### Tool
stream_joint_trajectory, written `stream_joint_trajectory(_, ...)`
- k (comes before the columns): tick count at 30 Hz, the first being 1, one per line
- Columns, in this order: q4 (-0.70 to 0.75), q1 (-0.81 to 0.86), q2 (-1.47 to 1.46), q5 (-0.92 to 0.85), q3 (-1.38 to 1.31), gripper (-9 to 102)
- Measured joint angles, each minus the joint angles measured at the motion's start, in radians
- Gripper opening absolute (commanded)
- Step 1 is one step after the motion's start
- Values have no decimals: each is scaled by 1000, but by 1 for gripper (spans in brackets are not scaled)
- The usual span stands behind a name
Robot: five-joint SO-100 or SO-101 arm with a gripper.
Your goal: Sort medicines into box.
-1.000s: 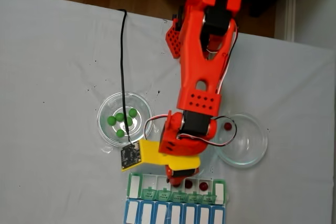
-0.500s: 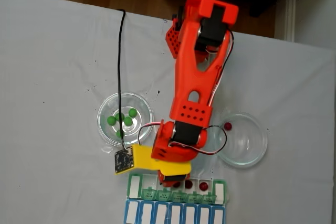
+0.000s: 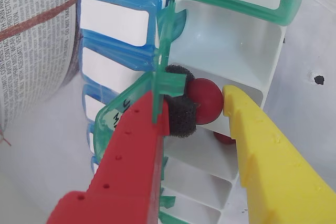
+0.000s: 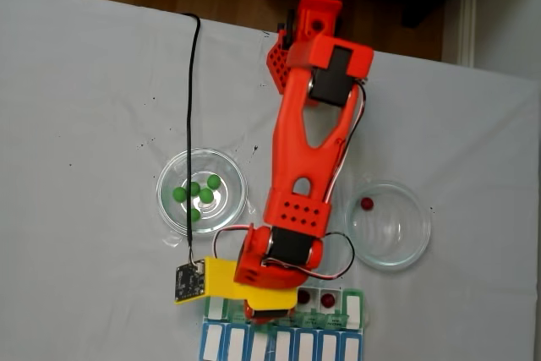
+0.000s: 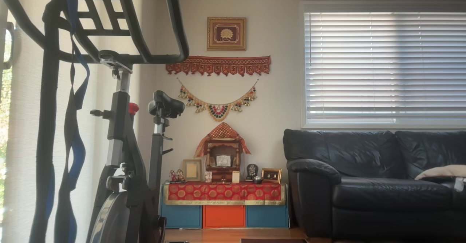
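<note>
In the wrist view my gripper (image 3: 202, 103) is shut on a dark red medicine ball (image 3: 207, 100), pinched between the black pad on the red finger (image 3: 131, 156) and the yellow finger (image 3: 257, 150). It hangs just over an open white compartment of the box (image 3: 286, 3); another red ball (image 3: 224, 138) lies lower in a compartment. In the fixed view the gripper (image 4: 262, 306) is over the left part of the box (image 4: 342, 346), where two red balls (image 4: 303, 297) sit to its right. Several green balls (image 4: 205, 196) lie in the left glass dish (image 4: 169, 209).
The right glass dish (image 4: 414, 243) holds one red ball (image 4: 366, 204). A black cable (image 4: 189, 124) runs from the table's back edge across the left dish to the wrist camera board (image 4: 189, 281). A printed paper (image 3: 31, 30) lies beside the box's blue row.
In the fixed view the arm has shifted slightly down and to the left, carrying the gripper from above the middle compartments to the box's left part. The balls in the dishes have not moved.
</note>
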Motion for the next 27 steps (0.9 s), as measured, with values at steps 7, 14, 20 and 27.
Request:
stream_joint_trajectory(7, 20, -11, -9, 9, -9, 1)
stream_joint_trajectory(14, 74, -32, -9, 26, -9, 1)
stream_joint_trajectory(20, 74, -41, -9, 35, -9, 1)
stream_joint_trajectory(27, 97, -41, -32, 35, -60, 7)
